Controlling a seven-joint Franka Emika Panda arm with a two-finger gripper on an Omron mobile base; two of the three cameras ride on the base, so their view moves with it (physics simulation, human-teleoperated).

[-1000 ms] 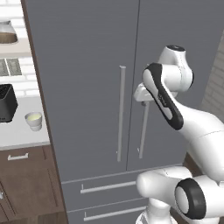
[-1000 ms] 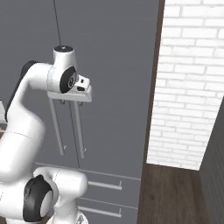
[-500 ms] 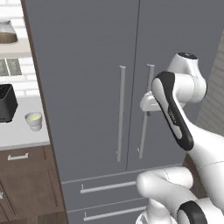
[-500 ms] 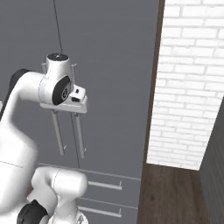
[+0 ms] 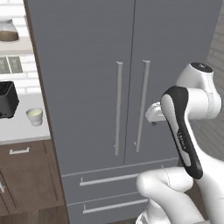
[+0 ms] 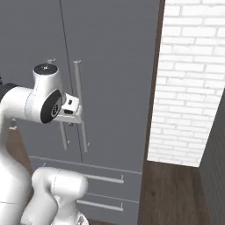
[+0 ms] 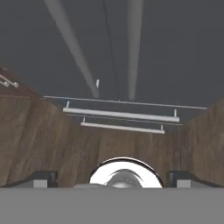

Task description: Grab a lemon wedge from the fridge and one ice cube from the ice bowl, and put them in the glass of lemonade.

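The grey fridge (image 5: 87, 78) stands with both doors shut, so the lemon wedge is hidden. Its two bar handles (image 5: 119, 107) run down the middle seam. My gripper (image 5: 153, 114) hovers just right of the right handle (image 5: 142, 105), a short way off the door (image 6: 110, 66), and is mostly covered by my own forearm. In the hand view the gripper (image 7: 113, 178) points down the door front; its fingertips (image 7: 41, 177) sit far apart with nothing between them. The glass of lemonade (image 5: 34, 116) sits on the counter left of the fridge. The ice bowl and ice cube are out of view.
A black toaster (image 5: 6, 100) stands on the counter (image 5: 19, 131) beside the glass, above brown cabinets (image 5: 26, 175). Two fridge drawers with bar handles (image 7: 120, 114) lie below the doors. A white brick wall (image 6: 189, 79) closes off the fridge's right side, with wooden floor (image 6: 171, 193) in front.
My hand has drawn back from the handles, drifting right and a little lower, while the elbow swung right. The jaws have stayed wide open. The fridge doors stayed shut.
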